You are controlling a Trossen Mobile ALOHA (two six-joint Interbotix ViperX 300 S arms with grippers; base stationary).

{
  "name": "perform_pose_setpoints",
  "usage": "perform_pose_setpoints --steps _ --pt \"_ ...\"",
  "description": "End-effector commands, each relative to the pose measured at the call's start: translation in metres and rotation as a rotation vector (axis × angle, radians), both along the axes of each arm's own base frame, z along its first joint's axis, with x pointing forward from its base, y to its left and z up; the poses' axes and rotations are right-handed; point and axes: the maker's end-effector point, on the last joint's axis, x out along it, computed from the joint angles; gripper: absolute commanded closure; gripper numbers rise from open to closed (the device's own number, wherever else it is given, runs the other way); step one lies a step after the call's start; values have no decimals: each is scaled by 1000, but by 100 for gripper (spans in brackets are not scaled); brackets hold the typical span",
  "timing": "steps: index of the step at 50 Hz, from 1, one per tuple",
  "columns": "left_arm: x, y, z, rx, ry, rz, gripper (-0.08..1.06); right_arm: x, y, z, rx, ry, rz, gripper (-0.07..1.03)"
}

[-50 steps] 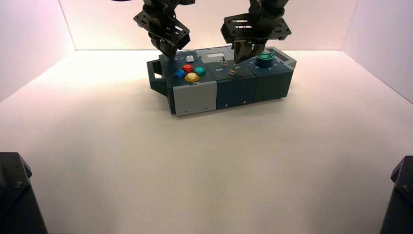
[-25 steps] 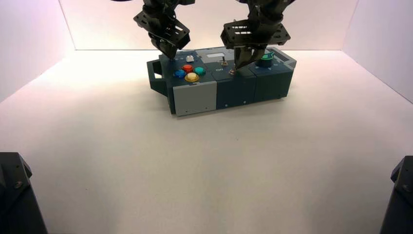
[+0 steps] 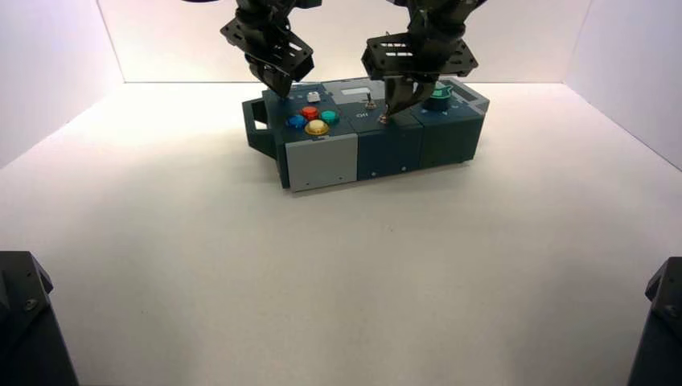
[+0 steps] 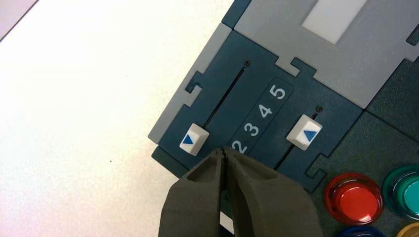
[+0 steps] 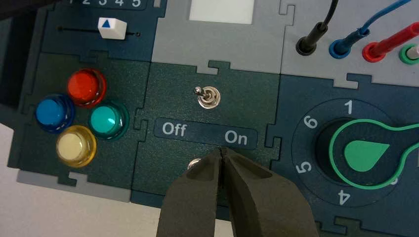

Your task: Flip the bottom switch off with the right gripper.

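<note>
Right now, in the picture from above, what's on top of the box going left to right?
Blue button → yellow button → bottom switch, with the right gripper at it → green knob.

You've got a matt dark teal plastic box with one matt grey panel at its front left corner. The buttons are glossy translucent plastic with highlights: red button, blue button, green button, yellow button. The top switch is shiny bare metal, and so is the bottom switch where it peeks out. The slider caps are smooth white plastic. The green knob looks matt plastic. The right gripper and left gripper both have dull, rough, grainy dark fingers. The table is smooth, matt white.
</note>
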Motion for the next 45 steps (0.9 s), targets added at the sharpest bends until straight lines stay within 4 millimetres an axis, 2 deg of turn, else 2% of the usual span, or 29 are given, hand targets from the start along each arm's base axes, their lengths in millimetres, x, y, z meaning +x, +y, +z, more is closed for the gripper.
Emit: perform_pose_setpoints --steps 1,13,19,26,32,33,42,45 --pt "-7 3 -15 13 37 6 101 4 29 27 49 -49 37 98" --pt "-10 2 -22 17 51 6 101 1 54 39 63 -50 83 98" --pt "-9 1 -23 16 50 3 101 -2 54 35 54 -33 86 98" --pt "-9 -1 -21 11 42 -1 101 3 28 29 38 -26 40 98" --pt "-8 -3 -19 5 35 -2 101 8 7 41 37 -52 5 98" --pt "-8 -3 -19 5 33 -2 101 9 2 51 43 -73 -2 98" --pt "-4 -6 -4 -17 -5 -7 101 8 -1 76 57 -139 11 98" --pt "-1 -8 7 -36 -36 -7 101 9 -2 86 65 -166 14 98"
